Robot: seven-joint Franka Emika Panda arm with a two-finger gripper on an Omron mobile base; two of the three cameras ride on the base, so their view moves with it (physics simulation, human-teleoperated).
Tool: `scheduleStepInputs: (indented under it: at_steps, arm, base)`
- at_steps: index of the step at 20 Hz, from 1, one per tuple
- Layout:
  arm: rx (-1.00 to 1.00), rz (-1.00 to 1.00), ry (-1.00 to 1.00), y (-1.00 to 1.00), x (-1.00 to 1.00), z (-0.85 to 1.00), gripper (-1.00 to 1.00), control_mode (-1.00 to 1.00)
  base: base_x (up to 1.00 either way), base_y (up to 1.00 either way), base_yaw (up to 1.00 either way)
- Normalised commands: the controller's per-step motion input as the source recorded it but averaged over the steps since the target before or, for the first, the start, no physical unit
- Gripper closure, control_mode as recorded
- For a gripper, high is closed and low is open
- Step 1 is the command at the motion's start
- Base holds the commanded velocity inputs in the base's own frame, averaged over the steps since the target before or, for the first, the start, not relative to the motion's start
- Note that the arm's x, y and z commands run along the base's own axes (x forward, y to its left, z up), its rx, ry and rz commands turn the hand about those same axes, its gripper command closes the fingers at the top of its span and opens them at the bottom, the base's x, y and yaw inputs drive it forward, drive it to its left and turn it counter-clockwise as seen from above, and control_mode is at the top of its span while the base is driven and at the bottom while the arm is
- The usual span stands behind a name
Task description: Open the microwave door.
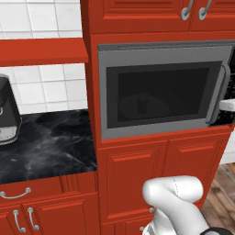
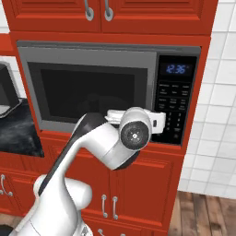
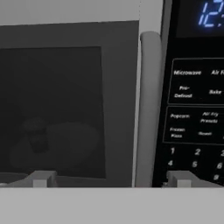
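The grey microwave [image 2: 108,87] is built into the red cabinets, with a black control strip [image 2: 176,99] and a blue clock on its right. Its door [image 1: 160,94] lies shut and flush; behind the dark glass window [image 3: 52,109] there is a faint plate. The vertical grey bar handle [image 3: 148,109] runs down the door's right edge. My gripper [image 3: 111,179] is open just in front of the door. Its fingertips [image 3: 41,179] stand wide apart, and the handle lies between them, nearer the right one, without touching. In the left base view the gripper [image 1: 227,105] peeks in beside the handle [image 1: 219,94].
A black-and-silver coffee machine [image 1: 7,112] stands on the black marble counter [image 1: 46,142] to the left. Red cabinet doors [image 2: 97,11] hang above the microwave and more [image 1: 133,183] sit below. There is a white tiled wall [image 2: 216,115] and a wood floor [image 2: 207,212] at the right.
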Motion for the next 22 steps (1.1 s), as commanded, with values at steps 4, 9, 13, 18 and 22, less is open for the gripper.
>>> scheduleStepInputs:
  at_steps: [4,9,13,18,22]
  arm:
    - [-0.05,0.00,-0.30,-0.27,0.23,0.00,-1.00,-1.00]
    - [-0.01,-0.01,-0.19,-0.33,0.30,0.00,-1.00,-1.00]
    - [0.00,0.00,0.00,-0.07,0.31,0.00,-1.00,-1.00]
    - [0.00,0.00,0.00,-0.09,0.38,0.00,-1.00,-1.00]
    - [0.00,0.05,0.00,-0.11,0.29,0.00,-1.00,-1.00]
  base:
    - [0.00,0.00,0.00]
    - [0.00,0.00,0.00]
    - [0.00,0.00,0.00]
    - [0.00,0.00,0.00]
    - [0.00,0.00,0.00]
